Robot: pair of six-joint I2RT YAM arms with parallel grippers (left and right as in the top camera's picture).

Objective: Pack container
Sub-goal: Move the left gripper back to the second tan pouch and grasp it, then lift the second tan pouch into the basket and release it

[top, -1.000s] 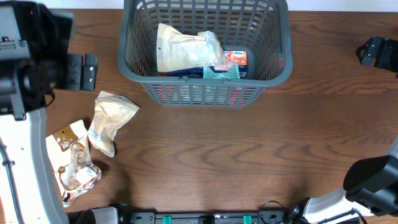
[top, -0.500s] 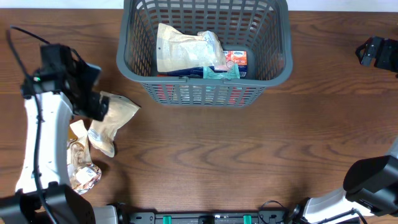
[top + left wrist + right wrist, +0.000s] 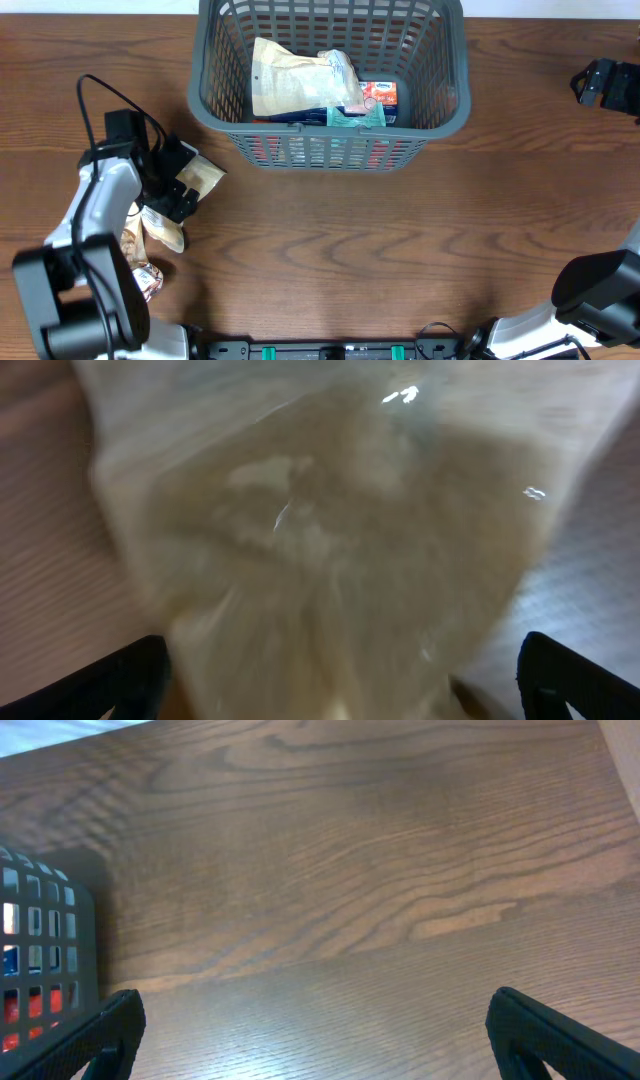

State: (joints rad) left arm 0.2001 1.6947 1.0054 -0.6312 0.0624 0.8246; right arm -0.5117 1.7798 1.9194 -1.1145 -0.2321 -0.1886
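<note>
The container (image 3: 215, 110), a dark grey lattice basket, stands at the table's far middle. It holds a beige pouch (image 3: 285, 75), a clear bag (image 3: 340, 75) and a blue and red box (image 3: 380, 95). My left gripper (image 3: 175, 185) is low over a beige pouch (image 3: 207, 174) lying on the table left of the basket. In the left wrist view the pouch (image 3: 330, 530) fills the blurred frame, and the open fingers (image 3: 340, 680) straddle it. My right gripper (image 3: 603, 83) is open and empty at the far right (image 3: 320, 1030).
A clear snack bag with brown contents (image 3: 138, 280) lies at the front left, beside the left arm. A corner of the basket (image 3: 45, 950) shows at the left of the right wrist view, over bare wood.
My left arm has swung down and to the right, from the left edge onto the beige pouch on the table. The right arm and the basket have not moved.
</note>
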